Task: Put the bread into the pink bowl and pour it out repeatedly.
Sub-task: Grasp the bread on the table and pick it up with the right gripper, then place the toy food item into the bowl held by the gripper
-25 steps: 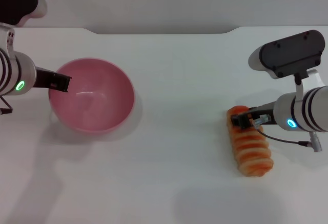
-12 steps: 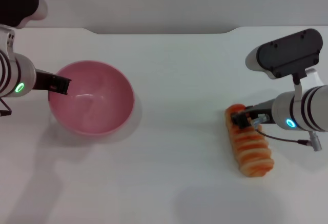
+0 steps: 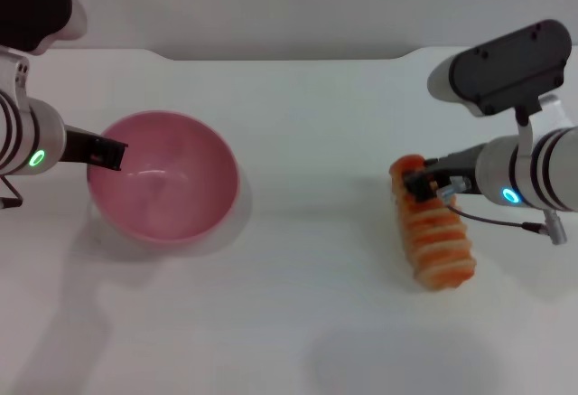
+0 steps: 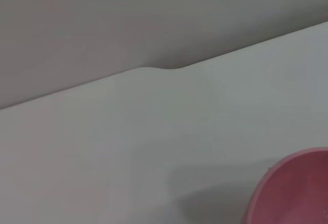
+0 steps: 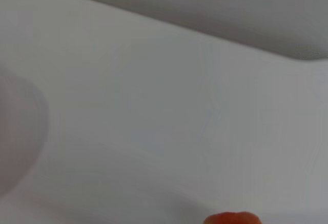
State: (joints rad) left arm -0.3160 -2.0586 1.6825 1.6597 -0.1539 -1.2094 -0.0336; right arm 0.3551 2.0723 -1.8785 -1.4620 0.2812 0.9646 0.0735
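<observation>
While both arms reach in from the sides, the white table carries only two items, set well apart. Pink bowl: upright on the robot's left part of the table, hollow facing up, nothing inside; a slice of its rim also shows in the left wrist view. Left gripper: at the bowl's left rim, dark fingers clenched on the rim edge. Bread: on the right part of the table, orange-and-cream striped side up, long axis running roughly away from the robot, slightly slanted; whether it rests on the table or is raised cannot be told. In the right wrist view only an orange tip of it is seen. Right gripper: at the loaf's far end, fingers closing on that end.
</observation>
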